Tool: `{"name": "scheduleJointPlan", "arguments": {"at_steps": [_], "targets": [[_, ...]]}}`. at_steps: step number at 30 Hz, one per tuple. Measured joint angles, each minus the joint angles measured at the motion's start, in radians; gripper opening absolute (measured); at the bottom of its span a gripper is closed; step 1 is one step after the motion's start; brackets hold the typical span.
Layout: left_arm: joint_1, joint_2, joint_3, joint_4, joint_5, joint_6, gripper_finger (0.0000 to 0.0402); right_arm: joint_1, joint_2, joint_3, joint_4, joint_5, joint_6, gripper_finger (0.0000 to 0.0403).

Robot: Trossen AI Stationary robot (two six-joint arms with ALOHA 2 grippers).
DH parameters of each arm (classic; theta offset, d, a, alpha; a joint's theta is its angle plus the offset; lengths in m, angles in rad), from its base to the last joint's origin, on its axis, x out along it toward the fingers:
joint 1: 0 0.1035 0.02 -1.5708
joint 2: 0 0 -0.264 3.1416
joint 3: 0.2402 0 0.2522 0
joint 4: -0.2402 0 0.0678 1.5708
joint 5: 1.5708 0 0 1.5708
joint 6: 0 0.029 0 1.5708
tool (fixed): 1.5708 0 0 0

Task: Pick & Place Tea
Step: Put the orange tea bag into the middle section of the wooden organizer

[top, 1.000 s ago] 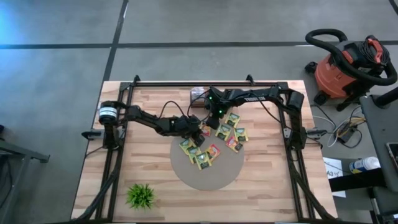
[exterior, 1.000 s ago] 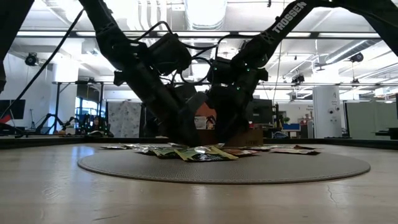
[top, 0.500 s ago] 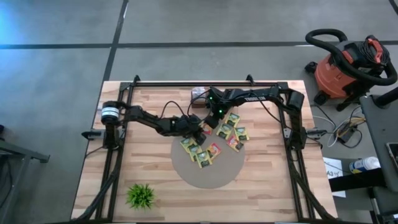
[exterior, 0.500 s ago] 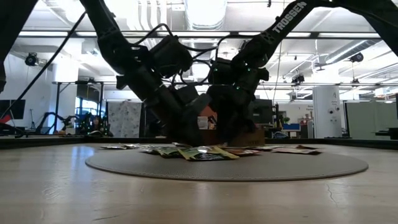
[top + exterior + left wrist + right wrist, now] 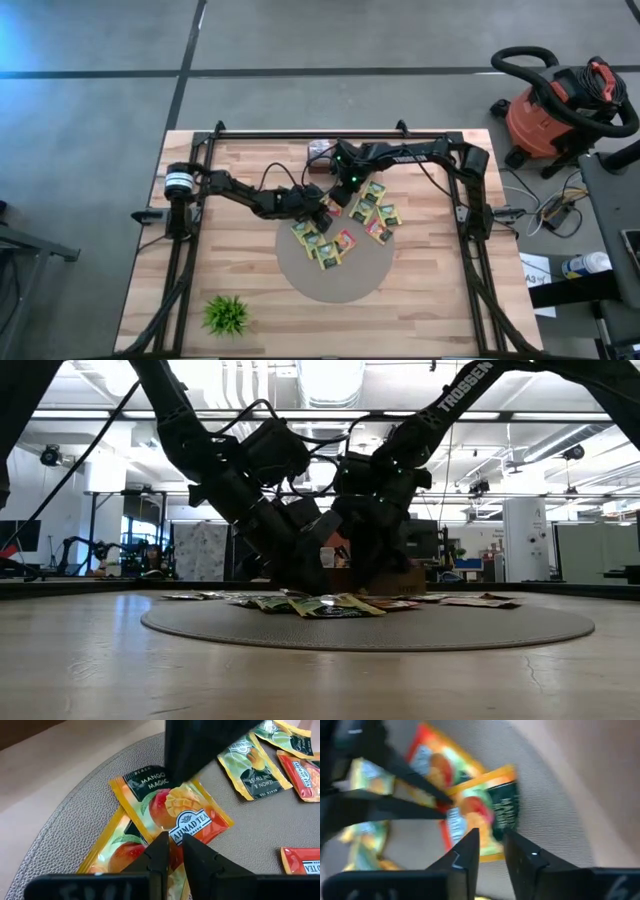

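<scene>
Several tea sachets (image 5: pixel 360 215) lie scattered on a round grey mat (image 5: pixel 345 280) in the middle of the wooden table. An orange mango sachet (image 5: pixel 172 810) lies at the mat's far middle part, partly on top of a second orange sachet (image 5: pixel 117 852). My left gripper (image 5: pixel 320 212) (image 5: pixel 172 842) reaches in from the left. It is slightly open at one edge of the mango sachet. My right gripper (image 5: pixel 338 197) (image 5: pixel 491 842) comes from the far right and is closing on the same sachet's opposite end. My left gripper reaches the mango sachet's red-orange edge (image 5: pixel 176 831) with its two slightly parted fingers, which slant down from the table's left side. The sachet lies on the mat and on the sachet below it. My right gripper has the sachet's dark-labelled end (image 5: pixel 496 822) between its two fingers, coming steeply from above and from the far right. In the left wrist view its dark finger (image 5: pixel 200 750) covers that end. The sachet lies low on the mat.
A small green plant (image 5: pixel 228 314) stands near the table's front left corner. A small box (image 5: pixel 318 152) sits at the far edge behind the grippers. Both arms crowd the mat's far middle part. More sachets (image 5: pixel 255 767) lie to the right of the mango one.
My right gripper has rolled a little at the wrist while staying over the same spot at the mat's far part. The left arm has kept still.
</scene>
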State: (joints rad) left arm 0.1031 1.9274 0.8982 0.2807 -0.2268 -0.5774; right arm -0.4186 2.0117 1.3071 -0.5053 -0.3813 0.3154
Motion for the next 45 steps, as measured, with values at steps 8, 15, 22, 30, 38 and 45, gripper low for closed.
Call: {"name": "scheduleJointPlan", "arguments": {"at_steps": [8, 15, 22, 30, 38, 45], "targets": [[0.000, 0.000, 0.000, 0.000, 0.000, 0.000, 0.0055, 0.000, 0.000, -0.003, -0.020, 0.038, -0.068, 0.0080], [0.000, 0.000, -0.001, 0.001, -0.006, 0.002, 0.0055, 0.000, 0.000, -0.009, -0.017, -0.035, -0.073, 0.0121], [0.000, 0.000, -0.001, 0.005, -0.008, 0.002, 0.0055, 0.000, 0.000, -0.008, -0.009, 0.002, -0.087, 0.0090], [-0.001, -0.003, -0.001, 0.007, -0.010, 0.002, 0.0055, 0.000, 0.000, -0.008, -0.004, 0.064, -0.114, 0.0012], [-0.001, -0.070, -0.005, -0.030, -0.065, 0.044, 0.0055, 0.002, -0.035, -0.008, -0.019, 0.067, -0.191, 0.0008], [-0.002, -0.193, -0.006, -0.128, -0.131, 0.046, 0.0055, -0.004, -0.159, -0.008, -0.019, 0.076, -0.251, 0.0008]]}}
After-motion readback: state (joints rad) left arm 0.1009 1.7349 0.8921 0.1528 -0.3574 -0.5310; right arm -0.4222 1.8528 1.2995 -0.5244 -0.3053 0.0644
